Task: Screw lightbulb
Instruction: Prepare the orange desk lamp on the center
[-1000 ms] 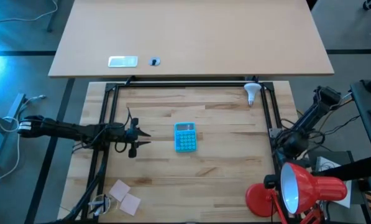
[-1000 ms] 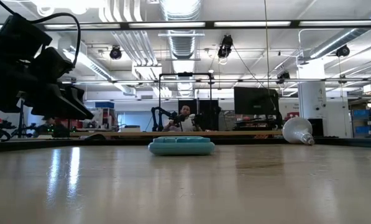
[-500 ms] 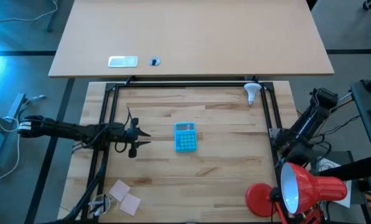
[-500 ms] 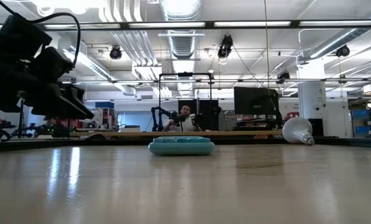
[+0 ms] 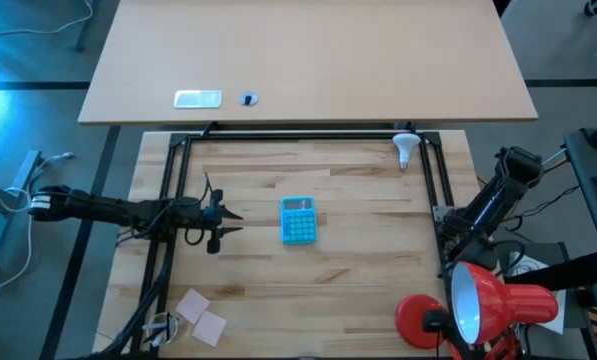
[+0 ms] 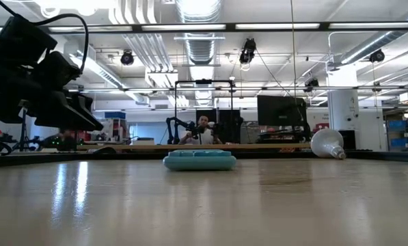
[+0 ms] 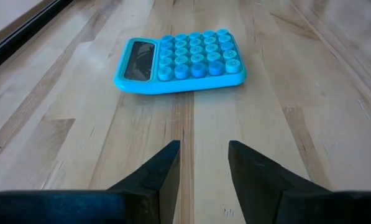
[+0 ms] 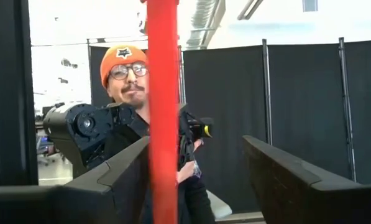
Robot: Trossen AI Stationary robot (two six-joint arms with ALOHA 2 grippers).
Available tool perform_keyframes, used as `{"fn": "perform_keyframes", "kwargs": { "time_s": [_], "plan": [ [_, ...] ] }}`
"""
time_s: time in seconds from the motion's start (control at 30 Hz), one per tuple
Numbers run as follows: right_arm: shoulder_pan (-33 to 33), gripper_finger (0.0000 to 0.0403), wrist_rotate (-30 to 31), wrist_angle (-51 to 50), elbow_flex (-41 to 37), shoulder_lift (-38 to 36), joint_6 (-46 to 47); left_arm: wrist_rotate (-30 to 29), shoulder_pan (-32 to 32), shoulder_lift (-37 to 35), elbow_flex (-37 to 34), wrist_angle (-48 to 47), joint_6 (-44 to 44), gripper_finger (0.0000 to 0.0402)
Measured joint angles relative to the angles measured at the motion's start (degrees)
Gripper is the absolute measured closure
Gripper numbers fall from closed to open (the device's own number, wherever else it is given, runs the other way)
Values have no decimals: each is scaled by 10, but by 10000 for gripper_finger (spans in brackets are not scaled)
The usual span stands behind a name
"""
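lightbulb (image 5: 406,147) lies at table's (image 5: 358,290) far right corner | I judge it light, fragile, slippery: grip dome gently | left gripper (image 7: 202,163) parted near calculator (image 7: 179,61) | right gripper (image 8: 196,165) parted, off right edge by red lamp (image 5: 498,303)

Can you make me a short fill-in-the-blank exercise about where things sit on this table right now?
1. The lightbulb lies on its ____ near the table's far right corner.
2. The calculator in the middle of the table is ____ in colour.
3. The left pincer is open and points toward the ____.
4. The lamp at the near right corner is ____ in colour.

Missing words: side; blue; calculator; red
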Motion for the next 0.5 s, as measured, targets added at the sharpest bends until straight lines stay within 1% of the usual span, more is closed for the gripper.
{"fn": "perform_keyframes", "kwargs": {
  "time_s": [0.3,0.5],
  "plan": [
    [0,179,-2,0,6,0,17,0,0,0,0,0,0,274],
    [13,188,-17,0,6,0,14,0,0,0,0,0,0,274]
  ]
}}
